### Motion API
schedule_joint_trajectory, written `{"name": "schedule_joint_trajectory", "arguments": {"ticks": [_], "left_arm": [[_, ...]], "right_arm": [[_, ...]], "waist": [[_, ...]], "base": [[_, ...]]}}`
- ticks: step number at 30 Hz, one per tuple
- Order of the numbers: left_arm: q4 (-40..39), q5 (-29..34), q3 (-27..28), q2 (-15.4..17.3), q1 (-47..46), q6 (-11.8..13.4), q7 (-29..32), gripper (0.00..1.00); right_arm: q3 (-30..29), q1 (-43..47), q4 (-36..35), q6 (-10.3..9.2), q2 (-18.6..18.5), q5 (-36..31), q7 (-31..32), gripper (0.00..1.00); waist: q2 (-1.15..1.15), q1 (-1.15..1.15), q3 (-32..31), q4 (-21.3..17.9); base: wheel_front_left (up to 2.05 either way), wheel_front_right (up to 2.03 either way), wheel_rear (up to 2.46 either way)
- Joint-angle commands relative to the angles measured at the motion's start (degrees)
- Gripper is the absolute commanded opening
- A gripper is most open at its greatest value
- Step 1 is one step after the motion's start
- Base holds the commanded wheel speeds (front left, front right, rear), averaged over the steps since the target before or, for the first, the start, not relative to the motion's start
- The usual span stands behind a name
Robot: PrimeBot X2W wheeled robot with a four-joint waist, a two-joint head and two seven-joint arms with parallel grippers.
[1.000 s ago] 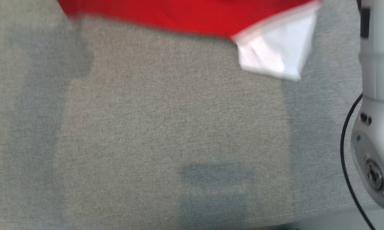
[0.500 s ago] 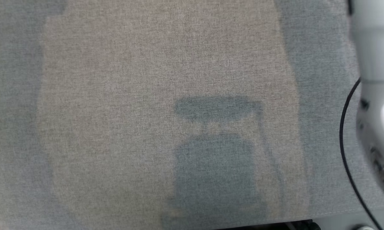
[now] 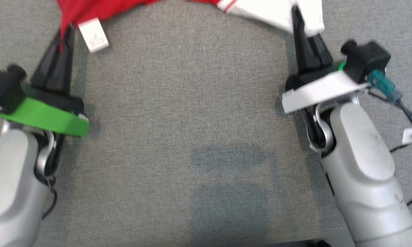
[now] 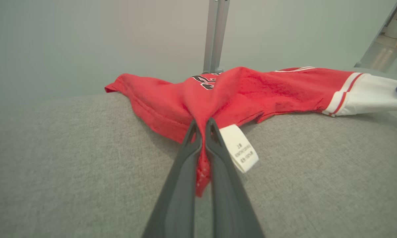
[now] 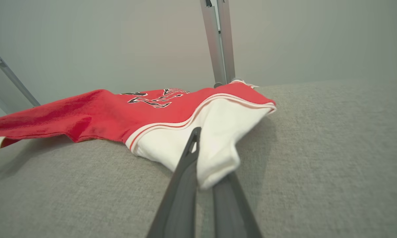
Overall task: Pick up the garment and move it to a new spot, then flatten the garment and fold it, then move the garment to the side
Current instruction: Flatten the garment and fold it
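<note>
At twelve o'clock on the grey cushion (image 3: 192, 103), from where I stand, the garment (image 3: 99, 8) lies spread between the two arms, red for most of its width with a white end (image 3: 271, 12) toward one o'clock. The left gripper (image 3: 68, 36), out at ten o'clock, is pinched tight on a red edge, cloth bunched between its fingers, and a white label (image 3: 93, 35) hangs just beside the tips. The right gripper (image 3: 296, 17), at one o'clock, is clamped on the white end, which drapes over one finger. Black lettering shows on the red part, and a metal post (image 4: 215, 33) rises behind it at the cushion's far edge.
</note>
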Motion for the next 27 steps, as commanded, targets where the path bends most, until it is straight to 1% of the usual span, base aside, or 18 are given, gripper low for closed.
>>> {"name": "schedule_joint_trajectory", "arguments": {"ticks": [1,8,13,16,18,21,25,27], "left_arm": [[-0.2,0.3,0.5,-0.3,2.6,0.1,-0.2,0.00],[-2.2,3.8,4.2,-3.1,20.8,0.1,-0.2,0.00],[-3.5,5.4,5.6,-5.8,30.0,0.6,-0.2,0.00],[-4.1,6.2,5.4,-7.4,34.5,0.9,-0.2,0.00],[-4.5,5.6,5.6,-8.9,37.2,1.4,-0.2,0.00],[-5.3,5.2,5.5,-10.3,41.2,2.1,-0.2,0.00],[-6.3,4.9,4.9,-11.7,44.9,2.8,-0.2,0.00],[-6.1,4.9,4.6,-11.8,46.2,3.1,-0.2,0.00]], "right_arm": [[-0.1,2.4,-0.6,0.00,-0.2,0.1,-0.3,0.00],[-3.6,21.4,-4.2,-0.03,-1.6,2.5,-0.3,0.00],[-7.9,31.1,-6.4,-0.04,-2.2,4.4,-0.3,0.00],[-8.9,35.9,-7.7,-0.04,-2.1,5.7,-0.3,0.00],[-8.7,38.8,-8.6,-0.04,-2.1,7.3,-0.3,0.00],[-8.1,42.9,-9.9,-0.04,-3.0,8.5,-0.3,0.00],[-8.9,46.0,-10.3,-0.04,-3.5,9.5,0.2,0.00],[-8.9,46.5,-9.9,-0.04,-3.5,9.2,0.4,0.00]], "waist": [[0.00,0.00,-5.8,0.1],[0.00,0.00,-14.6,-0.3],[0.00,0.00,-18.6,0.2],[0.00,0.00,-20.6,0.5],[0.00,0.00,-21.8,0.7],[0.00,0.00,-23.2,0.6],[0.00,0.00,-24.0,0.5],[0.00,0.00,-24.2,0.3]], "base": [[0.00,0.00,0.00],[0.00,0.00,0.00],[0.00,0.00,0.00],[0.00,0.00,0.00],[0.00,0.00,0.00],[0.00,0.00,0.00],[0.00,0.00,0.00],[0.00,0.00,0.00]]}}
